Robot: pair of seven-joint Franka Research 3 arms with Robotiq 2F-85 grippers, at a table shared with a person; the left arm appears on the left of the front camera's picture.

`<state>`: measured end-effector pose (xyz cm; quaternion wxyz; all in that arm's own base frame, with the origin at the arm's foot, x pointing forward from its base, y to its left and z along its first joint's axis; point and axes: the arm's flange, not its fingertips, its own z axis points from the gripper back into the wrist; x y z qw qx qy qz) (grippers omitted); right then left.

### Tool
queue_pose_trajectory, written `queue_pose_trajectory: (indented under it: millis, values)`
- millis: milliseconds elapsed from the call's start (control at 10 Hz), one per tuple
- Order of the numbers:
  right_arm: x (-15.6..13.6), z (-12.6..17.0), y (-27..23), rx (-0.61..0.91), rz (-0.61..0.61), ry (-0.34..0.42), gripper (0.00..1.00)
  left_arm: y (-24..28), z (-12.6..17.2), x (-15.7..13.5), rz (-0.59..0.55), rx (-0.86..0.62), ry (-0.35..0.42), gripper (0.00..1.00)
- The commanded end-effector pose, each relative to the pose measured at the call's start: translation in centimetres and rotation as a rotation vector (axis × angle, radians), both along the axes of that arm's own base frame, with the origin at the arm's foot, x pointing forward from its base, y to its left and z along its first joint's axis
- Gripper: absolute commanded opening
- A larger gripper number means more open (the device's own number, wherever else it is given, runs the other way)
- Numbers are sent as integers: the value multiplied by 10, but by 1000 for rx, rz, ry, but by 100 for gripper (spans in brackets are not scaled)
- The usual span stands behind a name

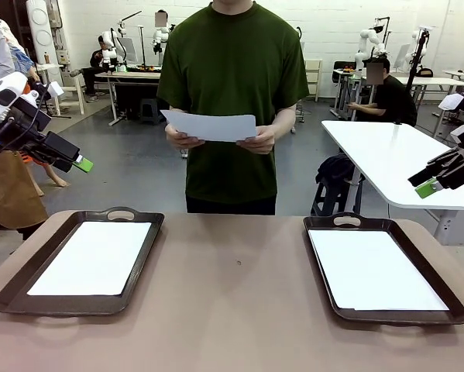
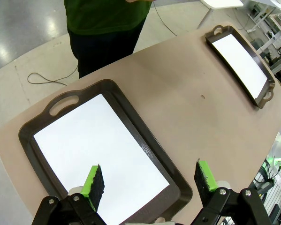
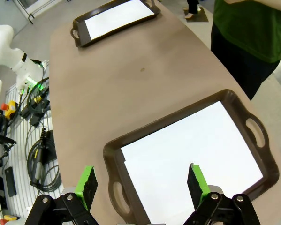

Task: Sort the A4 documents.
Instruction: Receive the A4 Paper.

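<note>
Sheets: plain white, thin, flat, blank. One lies in the left tray (image 1: pixel 11 291), sheet (image 1: pixel 92 257) a little smaller than the tray's inside. A stack (image 1: pixel 375 270) in the right tray (image 1: pixel 441 288), edges slightly offset. Person's hands (image 1: pixel 259 141) hold another sheet (image 1: pixel 210 125), slightly bowed. Left gripper (image 2: pixel 148 183) and right gripper (image 3: pixel 141 184) both spread apart, empty, above the trays.
</note>
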<state>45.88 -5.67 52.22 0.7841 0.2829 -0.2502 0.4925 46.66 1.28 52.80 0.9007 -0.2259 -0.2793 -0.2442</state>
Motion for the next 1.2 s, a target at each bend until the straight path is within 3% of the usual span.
queue_pose_trajectory:
  millis: [0,1100]
  values:
    - [1,-1,1,1,-2,-16,100,0,1,0,5,9,-9,100]
    - [1,-1,1,1,-2,-16,100,0,1,0,5,9,-9,100]
